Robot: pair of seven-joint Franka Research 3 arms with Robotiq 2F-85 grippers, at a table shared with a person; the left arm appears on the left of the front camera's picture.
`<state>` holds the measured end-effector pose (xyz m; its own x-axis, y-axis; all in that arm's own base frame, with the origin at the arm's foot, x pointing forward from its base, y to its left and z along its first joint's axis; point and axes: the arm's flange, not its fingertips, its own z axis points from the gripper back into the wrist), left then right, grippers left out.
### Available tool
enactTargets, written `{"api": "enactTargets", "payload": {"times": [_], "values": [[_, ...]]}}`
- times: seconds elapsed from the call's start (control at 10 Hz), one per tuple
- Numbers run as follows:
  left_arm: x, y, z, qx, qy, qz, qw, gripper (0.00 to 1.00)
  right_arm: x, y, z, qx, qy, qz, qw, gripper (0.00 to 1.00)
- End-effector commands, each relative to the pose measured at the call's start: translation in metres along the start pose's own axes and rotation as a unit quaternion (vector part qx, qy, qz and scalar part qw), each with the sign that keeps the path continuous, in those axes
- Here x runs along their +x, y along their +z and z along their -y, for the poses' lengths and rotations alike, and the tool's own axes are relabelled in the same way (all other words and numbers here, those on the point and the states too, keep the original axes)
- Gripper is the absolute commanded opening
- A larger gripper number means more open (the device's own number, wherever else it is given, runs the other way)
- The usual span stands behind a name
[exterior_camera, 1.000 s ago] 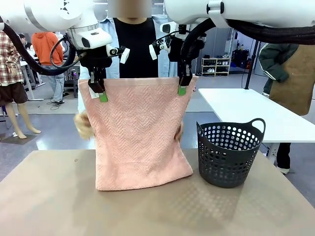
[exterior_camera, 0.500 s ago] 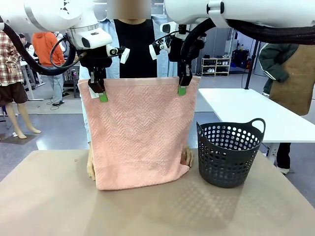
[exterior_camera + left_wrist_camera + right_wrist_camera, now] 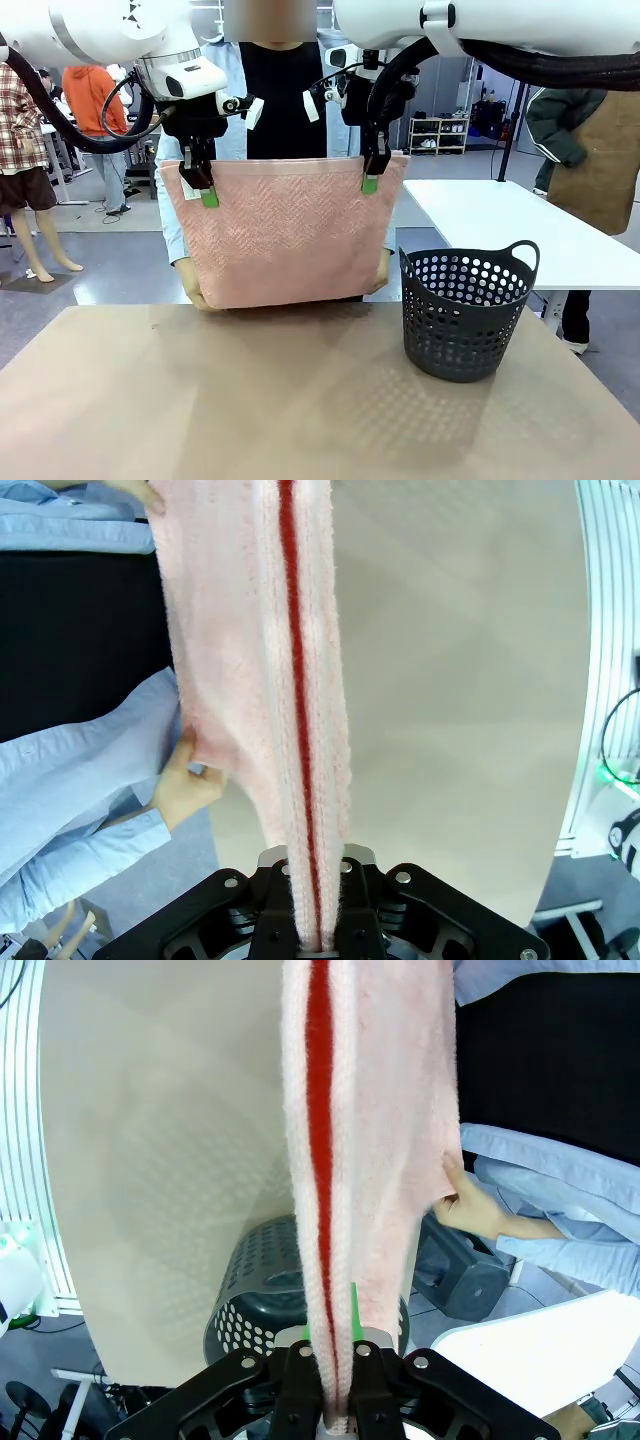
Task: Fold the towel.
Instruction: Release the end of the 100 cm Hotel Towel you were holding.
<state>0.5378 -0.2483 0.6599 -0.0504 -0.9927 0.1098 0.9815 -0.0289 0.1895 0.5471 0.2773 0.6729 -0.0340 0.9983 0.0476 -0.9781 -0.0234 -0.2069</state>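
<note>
the tan table (image 3: 250,400) fills the lower half of the front view; above its far edge, in the middle of the frame, hangs the salmon-pink towel (image 3: 285,235), its bottom edge drawn back and up, clear of the tabletop, in front of a person in a black top and light blue shirt; to the lower right of the towel the dark perforated basket (image 3: 465,310) stands upright on the table, apart from the cloth; the left gripper (image 3: 205,190) at upper left is clamped on the towel's top left corner and the right gripper (image 3: 370,180) on its top right corner, the hem stretched level between them; the person's hand (image 3: 195,293) at the towel's lower left and the other hand (image 3: 380,278) at its lower right each grasp the cloth's bottom edge; in the left wrist view the towel rises from between the closed fingers in two layers, a hand pinching it at middle left
</note>
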Motion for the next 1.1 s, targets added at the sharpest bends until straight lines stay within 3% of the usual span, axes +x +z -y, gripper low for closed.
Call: {"api": "enactTargets", "payload": {"times": [0.0,1.0], "values": [[-0.0003,0.0018,-0.0005,0.002,0.003,0.001,1.0,0.0,-0.0002,0.0015,0.0002,-0.002,0.0,0.0,1.0,0.0],[-0.0003,0.0018,-0.0005,0.002,0.003,0.001,1.0,0.0,-0.0002,0.0015,0.0002,-0.002,0.0,0.0,1.0,0.0]]}}
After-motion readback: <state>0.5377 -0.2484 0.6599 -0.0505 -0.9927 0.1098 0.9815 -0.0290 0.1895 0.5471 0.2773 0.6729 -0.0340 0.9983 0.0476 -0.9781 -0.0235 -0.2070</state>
